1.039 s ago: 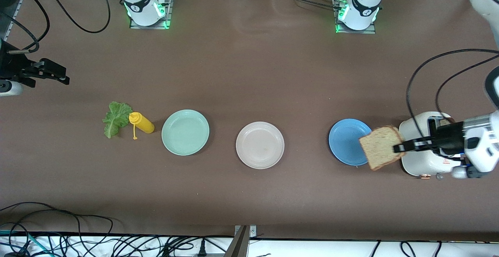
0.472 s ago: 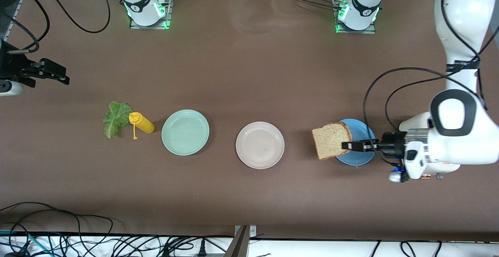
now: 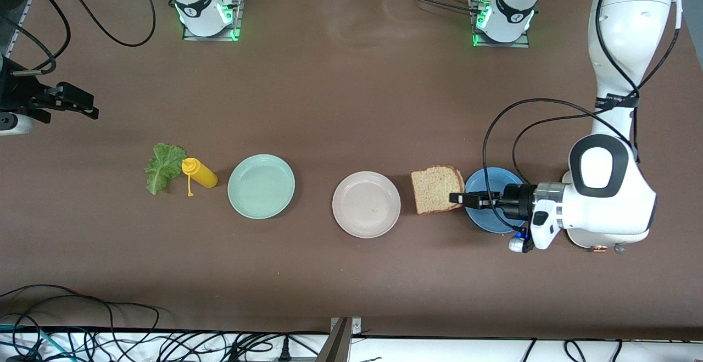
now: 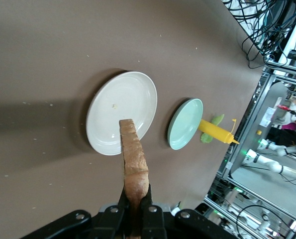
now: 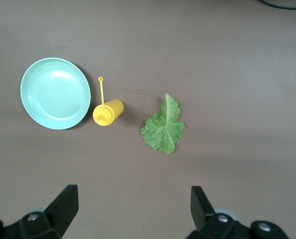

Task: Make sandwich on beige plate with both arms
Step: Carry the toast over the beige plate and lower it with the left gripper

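Brown tabletop: left gripper is pinching a bread slice by its edge beside the beige plate; released early, it could miss. Right gripper is waiting open above the lettuce.

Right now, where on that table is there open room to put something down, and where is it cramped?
Bare brown table stretches between the arms' bases and the row of plates. Tightest is between the beige plate and blue plate, where the left gripper holds a bread slice.
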